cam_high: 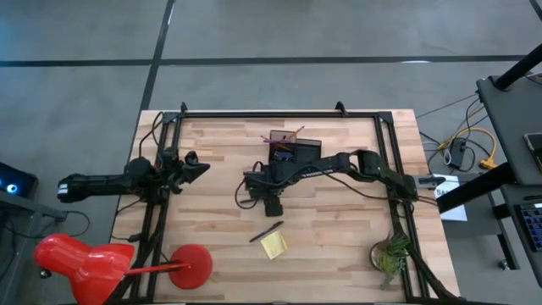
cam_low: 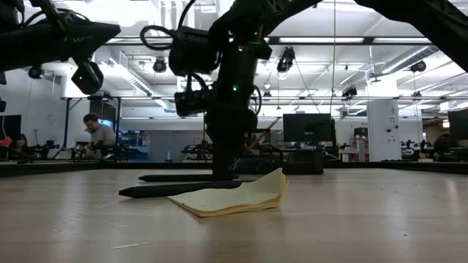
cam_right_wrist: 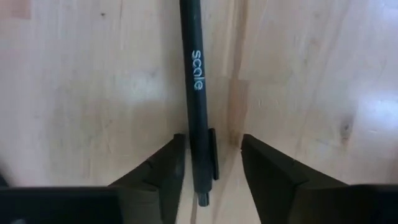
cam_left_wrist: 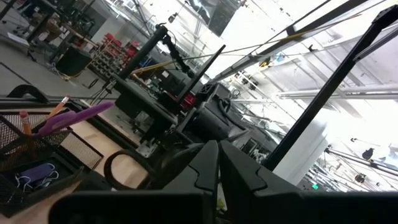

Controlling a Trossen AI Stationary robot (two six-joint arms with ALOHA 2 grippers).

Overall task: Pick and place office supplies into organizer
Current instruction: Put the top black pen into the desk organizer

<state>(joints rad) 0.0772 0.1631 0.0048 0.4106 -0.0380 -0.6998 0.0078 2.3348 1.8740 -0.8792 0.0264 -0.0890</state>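
My right gripper (cam_right_wrist: 211, 155) points down at the table's middle, open, one finger on each side of a black pen (cam_right_wrist: 198, 93) printed "scale" that lies flat on the wood. In the low view this gripper (cam_low: 227, 164) stands over the farther pen (cam_low: 183, 177). A second black pen (cam_high: 266, 231) and the yellow sticky-note pad (cam_high: 273, 246) lie nearer the near edge. The black mesh organizer (cam_high: 292, 149) stands just beyond the gripper and holds a purple pen (cam_left_wrist: 74, 117) and an orange pencil (cam_left_wrist: 59, 106). My left gripper (cam_high: 196, 167) waits shut above the table's left side. My right gripper straddles the pen's clip end (cam_right_wrist: 210, 152) from above, pointing down, fingers across the pen. One finger (cam_right_wrist: 174, 162) stands close against the barrel and the other (cam_right_wrist: 261, 168) shows a gap. Whether either finger touches the pen, I cannot tell. The pen lies flat on the table.
A small green plant (cam_high: 389, 256) stands at the near right corner. A red object (cam_high: 85, 263) sits off the near left corner. A black frame rail (cam_high: 279, 113) runs along the table's far edge and sides. A person (cam_low: 99, 135) sits in the room behind.
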